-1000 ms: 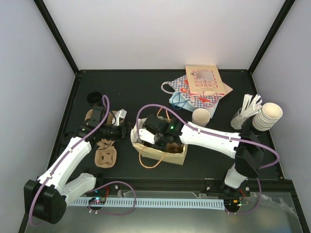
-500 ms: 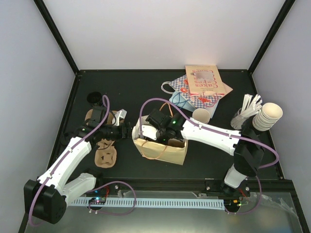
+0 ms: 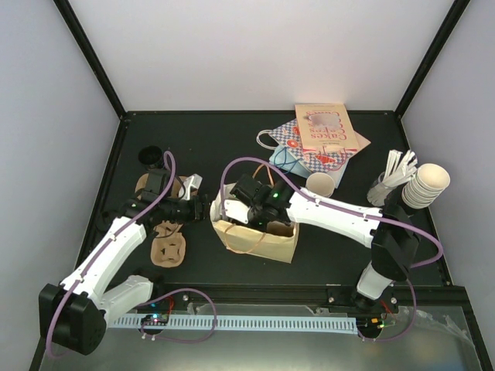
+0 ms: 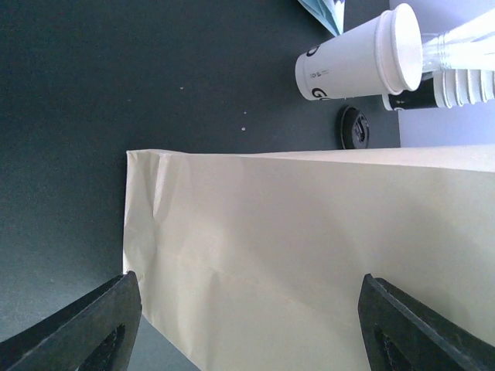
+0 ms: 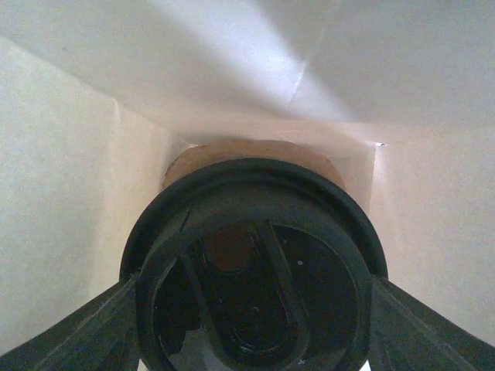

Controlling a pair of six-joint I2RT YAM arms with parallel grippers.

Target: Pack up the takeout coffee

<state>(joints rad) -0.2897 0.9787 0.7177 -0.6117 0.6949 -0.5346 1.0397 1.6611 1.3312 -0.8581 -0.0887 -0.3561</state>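
Observation:
The takeout coffee [image 5: 251, 263] fills the right wrist view: its round black lid faces the camera, deep inside the tan paper bag [image 3: 259, 241]. My right gripper [image 5: 254, 328] reaches down into the bag and is shut on the cup, with a finger pressed against each side of the lid. From above the cup is hidden by the arm and the bag's walls. The bag stands upright in the middle of the table. My left gripper [image 4: 247, 328] sits at the bag's left side [image 4: 309, 255] with its jaws open wide and the bag wall just in front of them.
Brown cup carriers [image 3: 168, 249] lie left of the bag, with another [image 3: 155, 185] further back beside a black lid [image 3: 150, 157]. Patterned paper bags [image 3: 321, 139] lie at the back. A lone cup [image 3: 319, 185] and a cup stack [image 3: 425, 185] stand to the right.
The bag has gone from slumped to upright, and my right gripper is still down in it with the cup. The left arm has barely moved.

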